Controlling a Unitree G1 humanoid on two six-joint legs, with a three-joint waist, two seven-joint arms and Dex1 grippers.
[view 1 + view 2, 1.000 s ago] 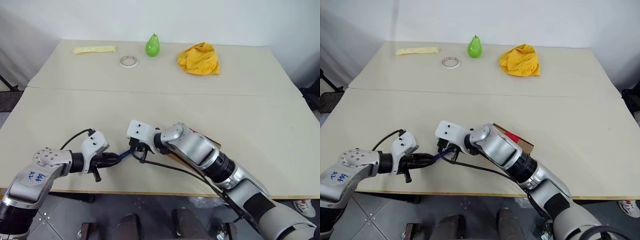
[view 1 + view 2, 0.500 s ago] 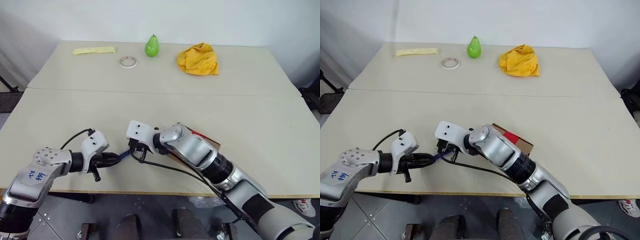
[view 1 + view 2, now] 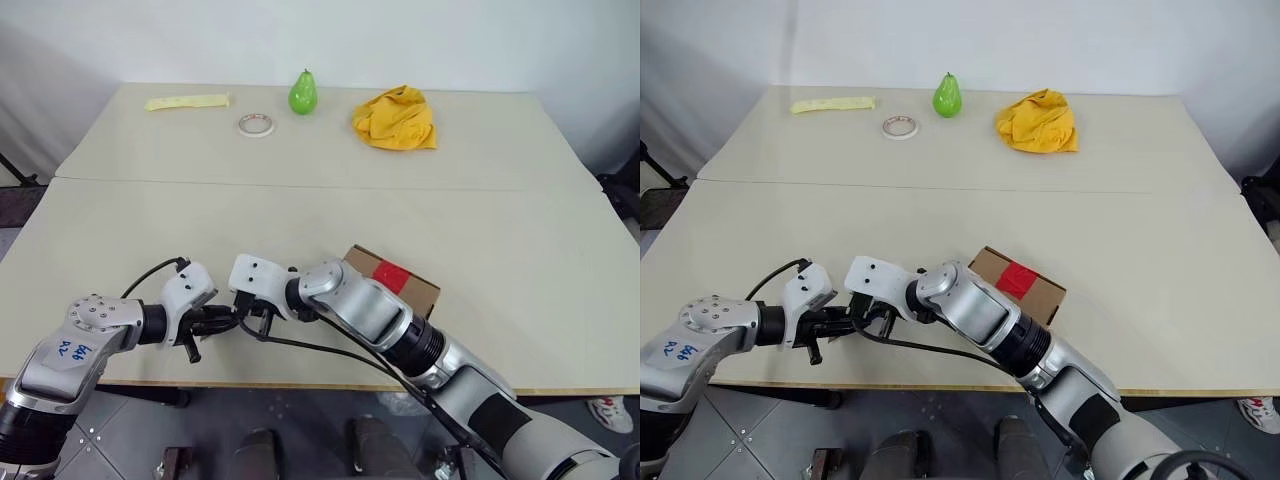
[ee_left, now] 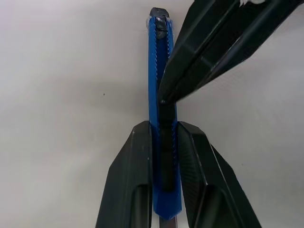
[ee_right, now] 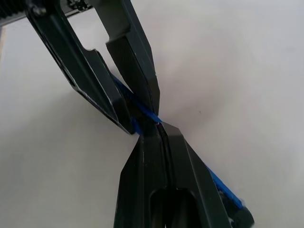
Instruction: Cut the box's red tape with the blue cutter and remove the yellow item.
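Right gripper (image 3: 243, 318) is sliding left along the blue cutter (image 4: 163, 118), closing on the left gripper (image 3: 222, 321). Right arm's shift is uncovering the box (image 3: 394, 282) and its red tape (image 3: 393, 276).

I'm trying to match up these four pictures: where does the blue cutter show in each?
Left eye view: blue cutter, low and left of centre, between the two tools.
Right eye view: same spot, mostly hidden by the tools.
Left wrist view: upright at centre, clamped by the left tool.
Right wrist view: slanting blue strip behind the shut right tool.
Shared landmark: the two tools' black fingers meeting.
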